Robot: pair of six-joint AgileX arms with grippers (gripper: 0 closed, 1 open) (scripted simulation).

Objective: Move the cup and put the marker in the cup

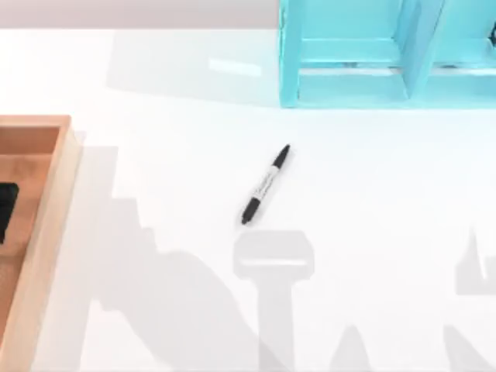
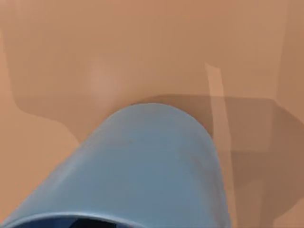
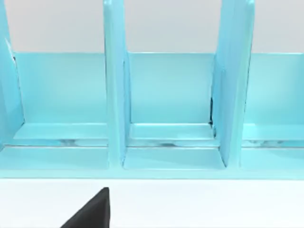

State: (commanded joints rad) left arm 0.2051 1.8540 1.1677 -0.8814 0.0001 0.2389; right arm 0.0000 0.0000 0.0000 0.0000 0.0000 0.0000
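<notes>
The marker (image 1: 266, 184), with a black cap, black end and white-grey barrel, lies slantwise on the white table near the middle of the top view. Nothing is touching it. The blue cup (image 2: 152, 166) sits very close to the left wrist camera, over the brown floor of the wooden tray (image 2: 95, 57). My left gripper (image 1: 6, 213) is a black shape at the top view's left edge, inside the tray. In the right wrist view a black part of my right gripper (image 3: 90, 213) pokes in above the table, facing the teal shelf.
A wooden tray (image 1: 58, 201) runs along the table's left side. A large teal shelf unit (image 1: 349, 85) with upright dividers (image 3: 116, 95) stands at the back right. Arm shadows fall on the white tabletop (image 1: 372, 201) in front of the marker.
</notes>
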